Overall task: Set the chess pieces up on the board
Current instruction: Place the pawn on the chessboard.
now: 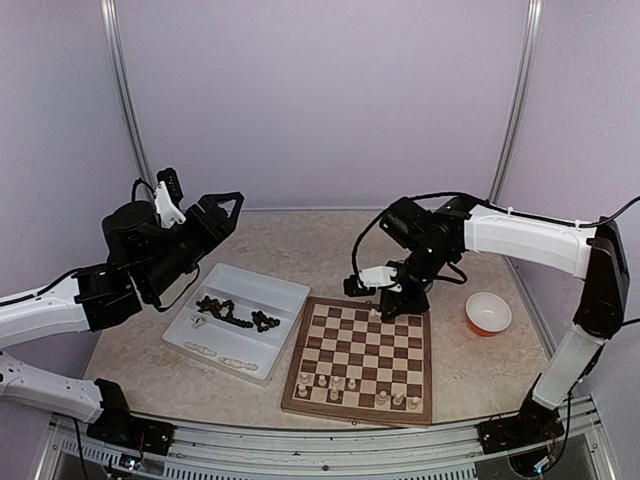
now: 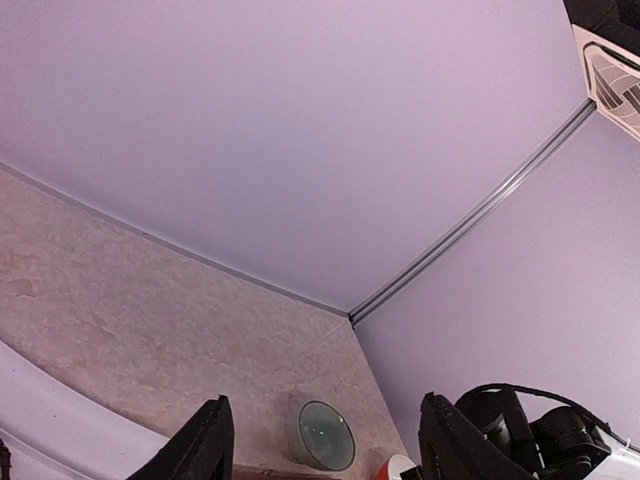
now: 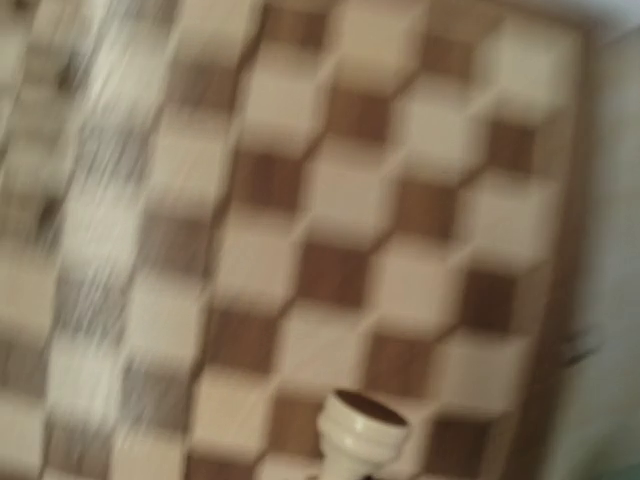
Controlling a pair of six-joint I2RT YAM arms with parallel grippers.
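On the board's (image 1: 355, 413) 2 nearest rows, white pieces (image 1: 333, 383) stand upright. Left of the board, dark pieces (image 1: 232, 313) lie in a tray (image 1: 285, 290). Over the board's far edge the right jaws clamp 1 pale piece (image 3: 360, 430), base pointing sideways. Farther left of the board, the left jaws stand apart, raised.

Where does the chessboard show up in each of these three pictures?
Top external: the board lies low in the middle, right of the white tray.
Left wrist: not clearly in it; mostly table and wall show.
Right wrist: the board's blurred checks fill the picture.
Shared landmark: the beige table, seen in top external and left wrist.
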